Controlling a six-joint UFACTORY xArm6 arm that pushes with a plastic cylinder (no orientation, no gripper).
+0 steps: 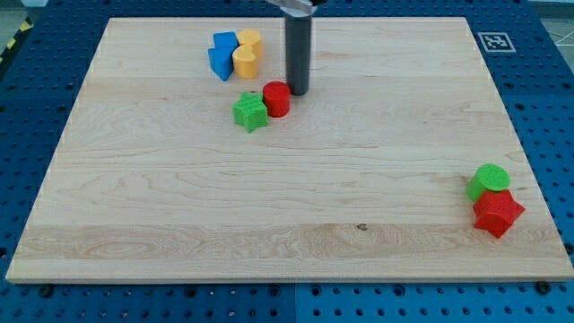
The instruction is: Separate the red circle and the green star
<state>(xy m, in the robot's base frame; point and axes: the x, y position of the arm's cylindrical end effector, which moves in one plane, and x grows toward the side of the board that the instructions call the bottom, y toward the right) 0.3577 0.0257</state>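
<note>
The red circle (276, 98) is a short, glossy red cylinder standing on its flat face in the upper middle of the frame, and the green star (251, 111) is a bright green star-shaped block lying flat just to its lower left; the two touch, the star's upper right point pressed against the circle's side. Both sit on the pale wooden desk (287, 215), below a tight cluster in the upper left of the frame made of two blue blocks (221, 54) and two yellow blocks (247, 54), whose exact shapes are hard to make out because they crowd and partly cover one another. Near the lower right corner of the frame a green circle (489, 180) rests against the upper side of a red star (498, 213), well apart from the task pair. The rod (297, 54) comes down almost vertically from the top edge of the frame, where its upper part is cut off, so the arm behind it cannot be seen. My tip (297, 92) rests on the desk just to the right of the red circle, very close to it or barely touching; I cannot tell which. There are no jaws on this rig, only the bare rod, so nothing is grasped.
</note>
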